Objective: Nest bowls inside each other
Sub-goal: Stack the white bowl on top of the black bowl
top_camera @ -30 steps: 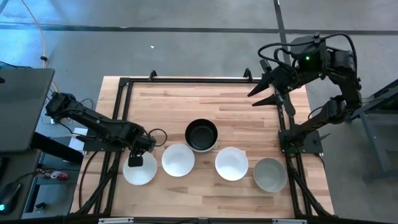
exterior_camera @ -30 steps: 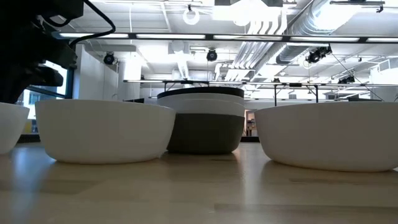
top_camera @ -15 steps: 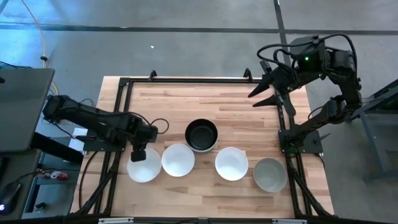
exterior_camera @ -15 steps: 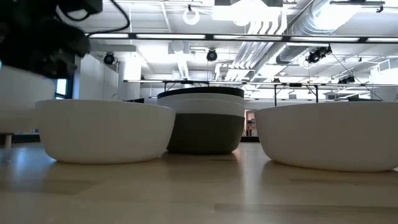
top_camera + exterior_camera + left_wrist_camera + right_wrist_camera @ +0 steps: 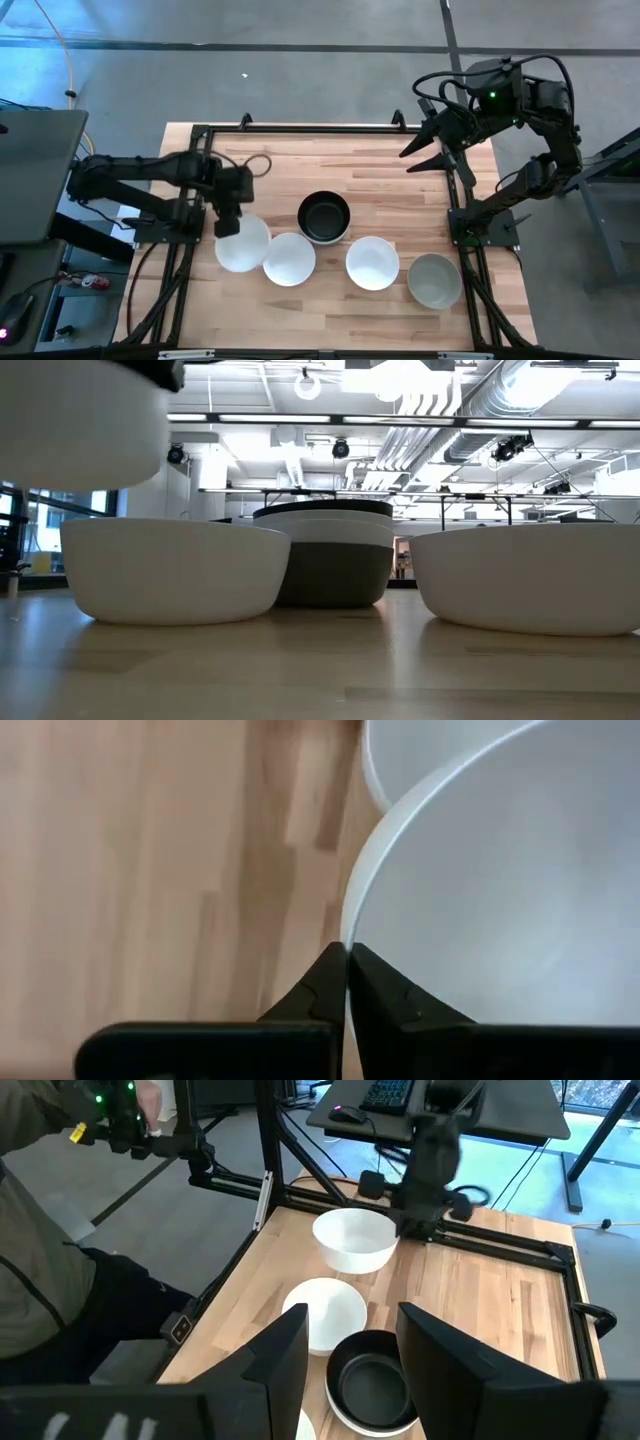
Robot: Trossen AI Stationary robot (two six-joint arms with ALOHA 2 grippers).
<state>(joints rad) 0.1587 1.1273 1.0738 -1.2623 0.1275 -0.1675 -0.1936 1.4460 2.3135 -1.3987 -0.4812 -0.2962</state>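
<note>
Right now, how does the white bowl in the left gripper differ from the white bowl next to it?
The held white bowl hangs clear above the table, pinched at its rim by the left gripper; the neighbouring white bowl rests on the wood, untouched. The held bowl lies farther left. Both are round, white and empty.

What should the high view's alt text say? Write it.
Left gripper holds a white bowl by its rim, overlapping the next white bowl. Another white bowl, a grey bowl and a black bowl rest nearby; right gripper waits open.
</note>
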